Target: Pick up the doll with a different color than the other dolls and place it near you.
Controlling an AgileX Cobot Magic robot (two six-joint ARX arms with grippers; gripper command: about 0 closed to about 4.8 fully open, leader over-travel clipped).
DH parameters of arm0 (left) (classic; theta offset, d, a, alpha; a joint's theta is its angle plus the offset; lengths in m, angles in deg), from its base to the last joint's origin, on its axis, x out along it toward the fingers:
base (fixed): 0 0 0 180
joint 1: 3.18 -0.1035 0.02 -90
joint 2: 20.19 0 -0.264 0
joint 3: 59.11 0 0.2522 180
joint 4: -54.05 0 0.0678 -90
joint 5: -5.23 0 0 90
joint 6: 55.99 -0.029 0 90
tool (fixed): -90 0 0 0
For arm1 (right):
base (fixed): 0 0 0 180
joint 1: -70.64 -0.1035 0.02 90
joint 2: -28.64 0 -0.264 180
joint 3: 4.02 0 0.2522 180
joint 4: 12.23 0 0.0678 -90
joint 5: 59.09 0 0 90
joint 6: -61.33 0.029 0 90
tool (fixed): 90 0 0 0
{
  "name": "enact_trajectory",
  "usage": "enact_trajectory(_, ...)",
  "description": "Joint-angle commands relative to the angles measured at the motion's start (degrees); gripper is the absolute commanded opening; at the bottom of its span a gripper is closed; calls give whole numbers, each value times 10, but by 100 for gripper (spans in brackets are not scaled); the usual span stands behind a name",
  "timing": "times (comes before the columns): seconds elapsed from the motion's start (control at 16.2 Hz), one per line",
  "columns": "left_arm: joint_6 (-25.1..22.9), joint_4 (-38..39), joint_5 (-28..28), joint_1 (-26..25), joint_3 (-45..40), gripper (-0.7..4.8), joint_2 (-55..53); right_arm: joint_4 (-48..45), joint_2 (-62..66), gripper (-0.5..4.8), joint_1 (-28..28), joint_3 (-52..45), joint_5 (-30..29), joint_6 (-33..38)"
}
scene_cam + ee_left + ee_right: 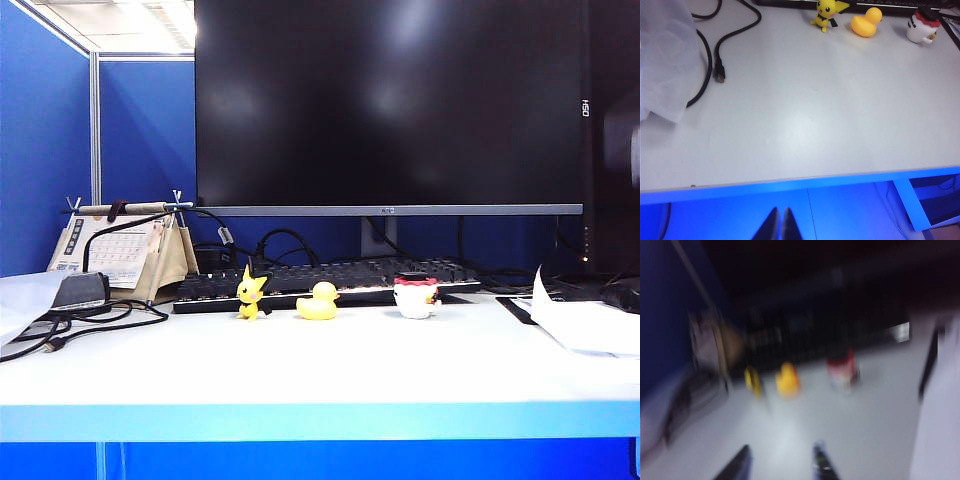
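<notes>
The doll with a different color (416, 296) is white with a red frill and a black cap, and it stands in front of the keyboard, right of the other dolls. Those are a yellow duck (319, 302) and a yellow pointy-eared figure (250, 293). The left wrist view shows the white doll (922, 25), the duck (866, 22) and the pointy-eared figure (827, 12) far off. My left gripper (779, 212) is shut and empty, off the table's front edge. In the blurred right wrist view, my right gripper (782, 452) is open over the tabletop, well short of the white doll (842, 370). Neither gripper shows in the exterior view.
A black keyboard (330, 280) lies right behind the dolls under a large monitor (390, 100). A desk calendar (120, 250) and black cables (80, 325) are at the left, white papers (590, 325) at the right. A white cloth (665, 60) lies beside a cable (715, 50).
</notes>
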Motion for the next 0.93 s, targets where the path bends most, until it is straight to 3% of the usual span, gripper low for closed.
enact_trajectory(0.06,2,1,2,0,0,22,0,-23,38,276,0,62,19,0)
enact_trajectory(0.12,2,1,2,0,0,22,0,-28,70,276,0,88,12,-2)
enact_trajectory(0.31,2,0,2,0,0,22,0,-49,192,374,0,163,-3,-2)
enact_trajectory(0.43,1,0,2,0,0,22,0,-45,321,479,0,230,-36,-12)
enact_trajectory(0.56,1,1,2,0,0,22,0,-51,455,479,0,289,-75,-15)
enact_trajectory(0.93,1,0,2,0,0,22,0,-84,729,479,0,407,-73,4)
